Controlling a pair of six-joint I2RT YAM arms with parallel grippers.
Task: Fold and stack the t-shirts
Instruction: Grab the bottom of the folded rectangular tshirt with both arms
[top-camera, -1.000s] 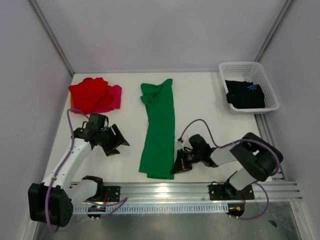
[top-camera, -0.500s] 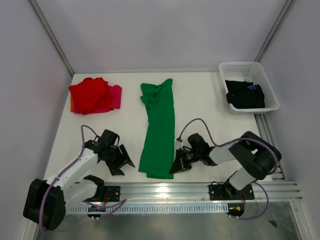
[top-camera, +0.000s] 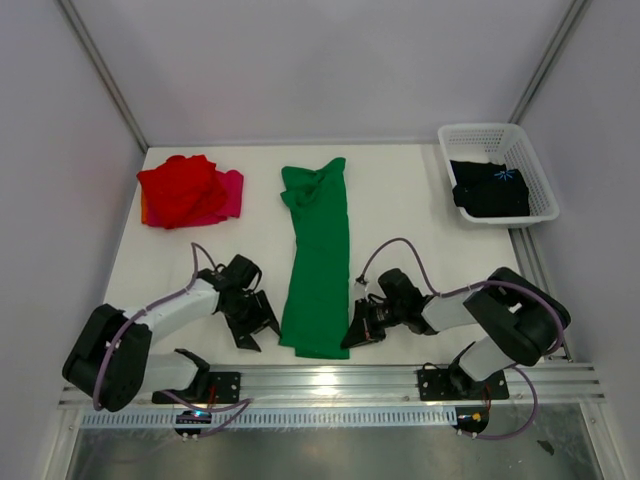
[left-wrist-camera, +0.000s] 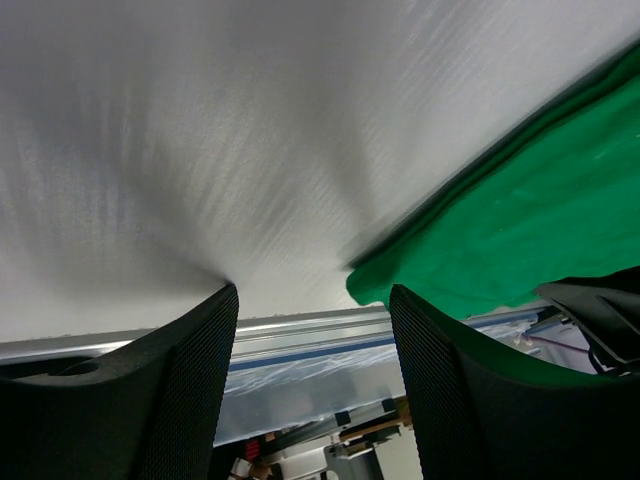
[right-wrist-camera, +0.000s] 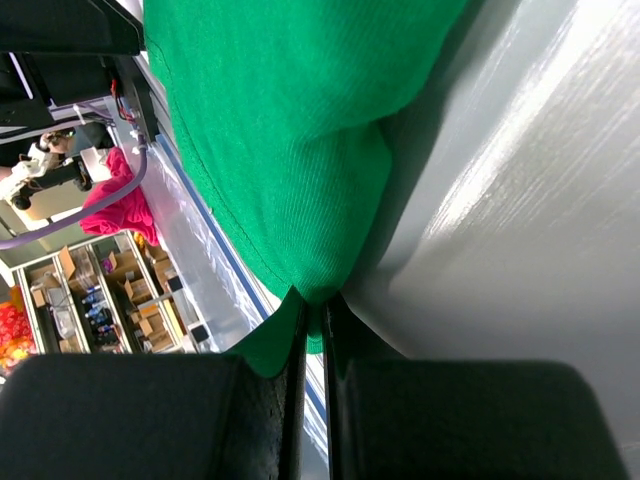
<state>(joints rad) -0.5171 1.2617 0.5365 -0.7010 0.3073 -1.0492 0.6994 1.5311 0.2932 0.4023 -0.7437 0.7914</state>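
Right gripper (top-camera: 352, 337) is clamped tight on the corner of the green t-shirt (top-camera: 318, 255), with cloth pinched right between its fingers. Left gripper (top-camera: 255, 325) sits wide open and empty. The shirt's edge is just off to its right, probably not touching, but the wrist view is blurry.

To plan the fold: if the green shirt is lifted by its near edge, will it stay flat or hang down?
Probably it hangs limp: the green shirt lies in soft wrinkles and bunches where the right gripper pinches its near corner. Lifted by that corner alone it would likely sag and twist; the left gripper is open beside it.
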